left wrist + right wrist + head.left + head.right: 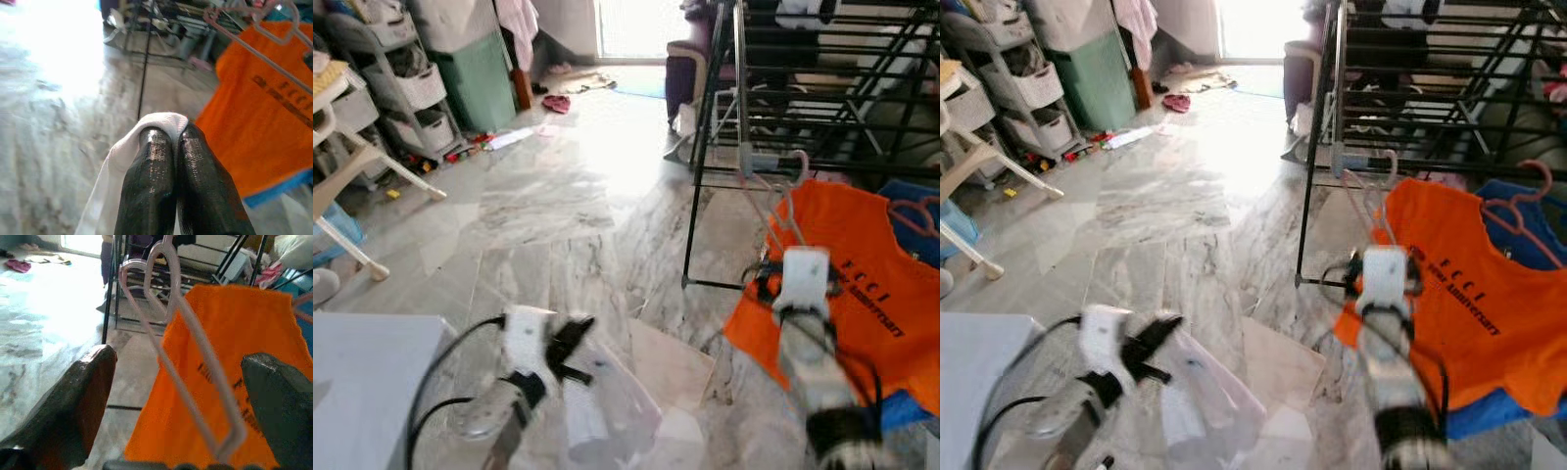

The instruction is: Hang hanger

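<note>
A pink wire hanger (186, 328) stands upright between the wide-apart fingers of my right gripper (178, 357), which is open. Its hook (797, 164) reaches up beside the low rail of the black drying rack (705, 127); I cannot tell whether it rests on the rail. Behind the hanger lies an orange T-shirt (862, 274) with dark lettering, draped over something blue. A second pink hanger (915, 215) lies at the shirt's far side. My left gripper (171, 128) is low at the front left, shut on a thin white cloth (122, 152) that hangs down from it.
A white table corner (362, 372) is at the near left. White chair legs (362, 166), a shelf trolley (406, 78) and a green bin (480, 78) line the left side. A purple sofa (690, 59) stands behind the rack. Red slippers (556, 102) lie on the marble floor.
</note>
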You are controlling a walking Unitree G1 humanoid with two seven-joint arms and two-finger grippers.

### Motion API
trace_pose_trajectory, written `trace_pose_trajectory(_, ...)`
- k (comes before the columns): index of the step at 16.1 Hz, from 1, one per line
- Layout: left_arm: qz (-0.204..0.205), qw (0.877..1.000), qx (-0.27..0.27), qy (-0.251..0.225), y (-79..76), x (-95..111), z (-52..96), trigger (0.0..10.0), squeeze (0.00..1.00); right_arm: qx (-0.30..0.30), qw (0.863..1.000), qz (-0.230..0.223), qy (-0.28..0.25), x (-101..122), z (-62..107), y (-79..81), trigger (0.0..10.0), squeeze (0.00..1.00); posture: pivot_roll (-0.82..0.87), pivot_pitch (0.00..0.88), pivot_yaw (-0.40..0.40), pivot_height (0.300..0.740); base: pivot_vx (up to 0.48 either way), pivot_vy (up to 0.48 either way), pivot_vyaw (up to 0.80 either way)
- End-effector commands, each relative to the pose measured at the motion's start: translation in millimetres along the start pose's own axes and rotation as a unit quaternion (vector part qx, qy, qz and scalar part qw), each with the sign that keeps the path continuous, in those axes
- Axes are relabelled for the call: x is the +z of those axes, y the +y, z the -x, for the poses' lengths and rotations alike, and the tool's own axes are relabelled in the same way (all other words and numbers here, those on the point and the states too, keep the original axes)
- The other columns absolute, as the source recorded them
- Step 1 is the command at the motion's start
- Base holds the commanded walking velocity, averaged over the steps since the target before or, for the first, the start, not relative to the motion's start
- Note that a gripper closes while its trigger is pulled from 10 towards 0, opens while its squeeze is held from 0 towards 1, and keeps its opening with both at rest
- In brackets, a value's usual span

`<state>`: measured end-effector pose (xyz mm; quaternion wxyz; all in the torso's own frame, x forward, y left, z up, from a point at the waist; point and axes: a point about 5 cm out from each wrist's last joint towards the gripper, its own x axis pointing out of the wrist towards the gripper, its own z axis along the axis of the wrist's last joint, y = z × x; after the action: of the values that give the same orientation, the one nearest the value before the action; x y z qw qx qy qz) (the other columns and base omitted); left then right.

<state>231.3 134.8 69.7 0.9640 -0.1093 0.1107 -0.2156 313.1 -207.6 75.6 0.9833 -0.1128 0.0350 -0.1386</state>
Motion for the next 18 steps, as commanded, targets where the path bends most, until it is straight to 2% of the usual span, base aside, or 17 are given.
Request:
trace_pose_trajectory(1,-0.005,1.0,0.004,-0.024,0.2,9,4.1,10.0,0.0,0.003,0.999,-0.004,-0.031,16,1.7,-0.5,10.0,1.0,-0.08,0.013,0.035,0.74,0.0,0.0,0.0)
trace_pose_trajectory(3,0.01,1.0,-0.006,-0.028,-1.0,7,5.7,10.0,0.0,0.014,0.999,-0.006,-0.033,14,13.0,-2.3,10.0,1.0,-0.09,0.015,0.037,0.74,0.0,0.0,0.0)
trace_pose_trajectory(7,0.011,0.999,-0.026,-0.038,-6.5,13,-2.4,10.0,0.0,0.023,0.999,-0.007,-0.038,21,20.3,-3.8,10.0,1.0,-0.1,0.016,0.042,0.74,0.063,0.0,0.0)
trace_pose_trajectory(8,0.011,0.999,-0.027,-0.038,-6.8,14,-2.9,10.0,0.0,0.022,0.999,-0.008,-0.039,23,21.4,-4.3,10.0,0.95,-0.1,0.018,0.044,0.74,0.289,0.0,0.0)
trace_pose_trajectory(9,0.011,0.999,-0.03,-0.038,-7.0,14,-3.0,10.0,0.0,0.025,0.999,-0.012,-0.034,24,23.1,-3.4,10.0,0.7,-0.1,0.017,0.043,0.74,0.341,0.0,0.0)
trace_pose_trajectory(10,0.012,0.999,-0.032,-0.037,-7.0,13,-3.2,10.0,0.0,0.028,0.999,-0.012,-0.027,24,24.5,-2.7,10.0,0.67,-0.1,0.017,0.042,0.74,0.341,0.0,-0.4)
trace_pose_trajectory(11,0.013,0.999,-0.037,-0.034,-7.8,12,-3.4,10.0,0.0,0.031,0.999,-0.012,-0.023,24,25.9,-1.9,10.0,0.4,-0.1,0.018,0.043,0.74,0.356,0.0,-0.8)
trace_pose_trajectory(13,0.015,0.999,-0.042,-0.03,-9.8,10,-4.0,10.0,0.0,0.033,0.999,-0.011,-0.022,25,26.4,-2.3,10.0,0.4,-0.11,0.019,0.043,0.74,0.364,0.0,-0.72)
trace_pose_trajectory(14,0.015,0.998,-0.045,-0.029,-10.8,9,-4.5,10.0,0.0,0.033,0.999,-0.011,-0.023,26,26.2,-2.5,10.0,0.31,-0.11,0.019,0.043,0.74,0.371,0.0,-0.47)
trace_pose_trajectory(18,0.016,0.998,-0.053,-0.025,-13.3,8,-5.6,10.0,0.0,0.042,0.999,-0.011,-0.02,29,26.4,-1.5,10.0,0.17,-0.11,0.018,0.039,0.74,0.381,0.0,0.0)
